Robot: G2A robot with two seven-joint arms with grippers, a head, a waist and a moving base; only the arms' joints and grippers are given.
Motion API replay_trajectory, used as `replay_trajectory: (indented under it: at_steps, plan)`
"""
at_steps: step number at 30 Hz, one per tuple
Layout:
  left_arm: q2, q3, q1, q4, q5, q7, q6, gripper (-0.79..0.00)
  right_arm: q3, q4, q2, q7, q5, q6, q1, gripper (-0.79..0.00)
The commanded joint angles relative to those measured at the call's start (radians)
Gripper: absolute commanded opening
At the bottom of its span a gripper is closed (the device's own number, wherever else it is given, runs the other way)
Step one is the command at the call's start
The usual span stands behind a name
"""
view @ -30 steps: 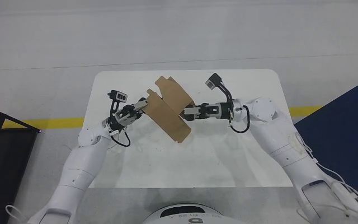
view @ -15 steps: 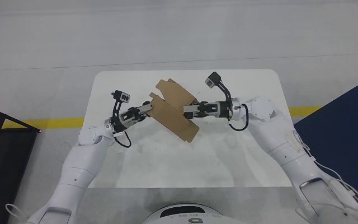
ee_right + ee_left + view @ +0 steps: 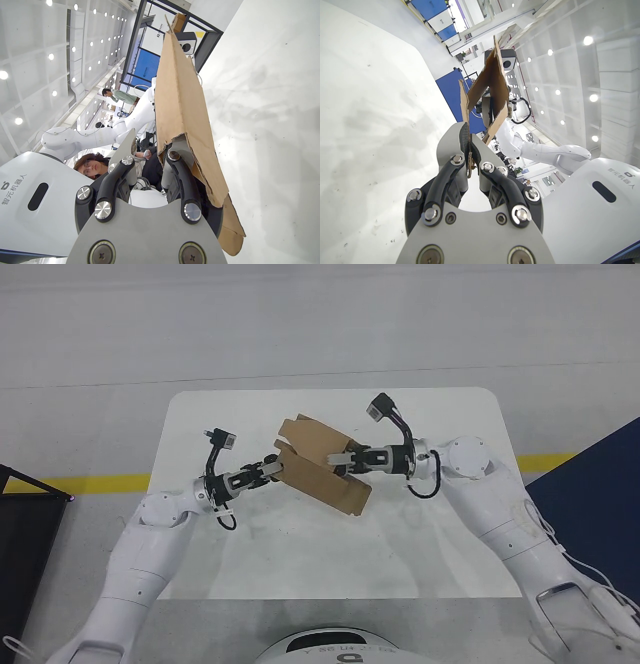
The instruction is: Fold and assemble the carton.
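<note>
Two grippers share one brown carton (image 3: 320, 469), holding it up off the table (image 3: 440, 554) between them.

The left gripper (image 3: 469, 140) is pressed together on a thin edge of the cardboard, which is pinched flat between its dark pads. Just past those fingertips the carton (image 3: 492, 82) rises and splits into separate panels that lean apart in a narrow diamond. It looks partly opened rather than flat.

The right gripper (image 3: 153, 140) meets it from the opposite end. Its fingers are spread, with background showing between them. One finger (image 3: 128, 146) stands free, while the other is tucked under a ragged lip of the carton (image 3: 182, 100), whose long panel runs away from the hand toward the other arm. Whether that finger sits between two layers or merely props one of them is hard to tell.

Holding opposite ends this way probably lets one hand anchor the piece while the other pries the walls apart into a square tube. Keeping it in the air leaves room beneath for panels to swing. No end flap looks folded in yet, so assembly seems to be at an early stage.

No label, brand mark or writing can be read on any cardboard face in view.
</note>
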Motion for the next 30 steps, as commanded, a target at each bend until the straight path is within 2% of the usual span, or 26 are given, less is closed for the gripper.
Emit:
replay_trajectory:
  at_steps: [1, 2, 3, 4, 5, 11, 16, 26, 30]
  plan:
    - [0.002, -0.004, 0.006, -0.008, 0.018, 0.012, -0.007, -0.674, -0.001, -0.005, 0.0, -0.011, -0.015, 0.013, -0.001, -0.69]
    - [0.003, -0.005, 0.009, -0.013, 0.023, 0.015, -0.009, -0.637, -0.001, -0.007, 0.0, -0.013, -0.016, 0.016, -0.001, -0.785]
    - [0.004, -0.006, 0.01, -0.015, 0.026, 0.017, -0.01, -0.576, -0.001, -0.008, 0.0, -0.013, -0.019, 0.016, -0.001, -0.785]
    - [0.005, -0.008, 0.013, -0.02, 0.031, 0.021, -0.01, -0.449, 0.0, -0.01, 0.0, -0.013, -0.023, 0.018, -0.002, -0.785]
    - [0.006, -0.01, 0.015, -0.023, 0.03, 0.025, -0.01, 0.0, 0.0, -0.012, 0.0, -0.012, -0.026, 0.017, -0.002, -0.785]
    - [0.012, -0.028, 0.03, -0.042, 0.023, 0.042, -0.017, 0.0, 0.024, -0.008, 0.004, 0.026, 0.025, 0.001, -0.013, -0.785]
    - [0.017, -0.02, 0.039, -0.062, -0.02, -0.025, -0.051, 0.0, 0.045, 0.012, 0.005, 0.028, 0.065, -0.01, -0.018, -0.785]
    - [0.038, 0.017, 0.053, -0.158, 0.181, -0.003, -0.073, 0.0, 0.054, 0.019, -0.001, 0.029, 0.129, -0.032, -0.033, -0.785]
    - [0.036, 0.036, 0.045, -0.178, 0.3, 0.062, -0.048, 0.0, 0.044, 0.028, -0.006, 0.043, 0.145, -0.03, -0.026, -0.785]
